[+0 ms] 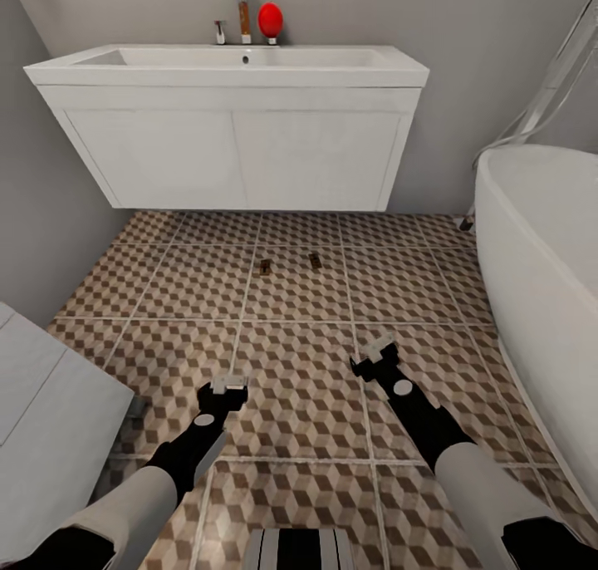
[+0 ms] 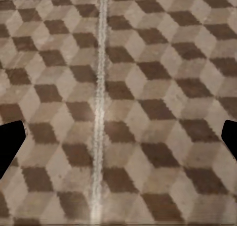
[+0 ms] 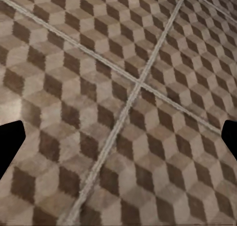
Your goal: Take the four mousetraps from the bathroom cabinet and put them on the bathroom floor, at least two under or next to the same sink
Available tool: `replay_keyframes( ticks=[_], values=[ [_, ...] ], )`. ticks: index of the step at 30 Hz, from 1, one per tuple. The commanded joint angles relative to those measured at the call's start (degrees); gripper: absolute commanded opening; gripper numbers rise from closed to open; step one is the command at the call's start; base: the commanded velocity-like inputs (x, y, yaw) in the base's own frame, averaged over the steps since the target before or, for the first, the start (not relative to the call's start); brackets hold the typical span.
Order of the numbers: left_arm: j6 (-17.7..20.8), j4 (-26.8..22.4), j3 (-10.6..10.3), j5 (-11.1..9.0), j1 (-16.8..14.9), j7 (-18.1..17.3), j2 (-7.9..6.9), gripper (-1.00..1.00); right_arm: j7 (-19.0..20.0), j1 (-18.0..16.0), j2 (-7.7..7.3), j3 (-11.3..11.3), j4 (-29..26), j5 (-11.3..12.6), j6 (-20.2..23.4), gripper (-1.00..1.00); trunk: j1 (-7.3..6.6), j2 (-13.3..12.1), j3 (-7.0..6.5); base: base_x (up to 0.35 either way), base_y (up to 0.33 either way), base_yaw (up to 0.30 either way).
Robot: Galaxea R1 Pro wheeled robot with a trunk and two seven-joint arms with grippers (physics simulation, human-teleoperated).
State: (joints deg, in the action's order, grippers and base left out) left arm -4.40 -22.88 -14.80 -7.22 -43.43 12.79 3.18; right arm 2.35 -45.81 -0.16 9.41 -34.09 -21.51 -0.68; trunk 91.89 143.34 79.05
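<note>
Two mousetraps (image 1: pixel 264 267) (image 1: pixel 315 261) lie on the bathroom floor (image 1: pixel 299 404) near the sink (image 1: pixel 232 138); tiny, light, rigid, so pinch their edges. Left gripper (image 1: pixel 229 383) and right gripper (image 1: pixel 377 350) both spread, empty.

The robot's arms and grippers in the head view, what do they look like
Both arms have pale grey-white forearm shells that narrow into black wrists, each with a small round grey disc on top. The left gripper and right gripper are black with black fingers and a light grey piece between them. No loose cables or printed markings can be made out.

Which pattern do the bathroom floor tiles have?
Brown, beige and white 3D cubes on the bathroom floor tiles, clearest in the left wrist view.
</note>
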Motion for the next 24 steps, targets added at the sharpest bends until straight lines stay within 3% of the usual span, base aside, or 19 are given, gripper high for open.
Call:
replay_keyframes(
  ticks=[1,10,19,21,24],
  values=[
    [-0.5,0.3,-0.5,-0.6,0.2,0.4,-0.07,1.00,0.1,0.3,-0.07,0.0,0.3,-0.6,-0.4,1.00,-0.03,0.0,-0.20,0.000,0.000,0.000],
    [-3.9,4.5,-0.4,-0.6,3.2,0.4,-1.17,1.00,-0.2,1.7,-0.92,-0.4,11.5,1.4,-10.1,1.00,-0.65,-0.9,-2.11,0.000,0.000,0.000],
    [-5.2,7.0,-0.4,-0.6,5.1,0.3,-1.93,1.00,-0.2,1.8,-1.36,-0.5,17.2,2.0,-12.8,1.00,-2.63,-4.5,-3.72,0.000,0.000,0.000],
    [-6.6,7.7,-0.4,-0.6,5.5,0.3,-2.00,1.00,-0.3,1.8,-1.38,-0.5,18.2,2.0,-13.7,1.00,-3.07,-5.3,-4.08,0.000,0.000,0.000],
    [-12.1,10.2,-0.4,-0.6,6.0,0.3,-2.12,1.00,-0.4,1.8,-1.53,-0.5,20.2,2.1,-15.9,1.00,-3.73,-6.5,-4.62,0.000,0.000,0.000]
  ],
)
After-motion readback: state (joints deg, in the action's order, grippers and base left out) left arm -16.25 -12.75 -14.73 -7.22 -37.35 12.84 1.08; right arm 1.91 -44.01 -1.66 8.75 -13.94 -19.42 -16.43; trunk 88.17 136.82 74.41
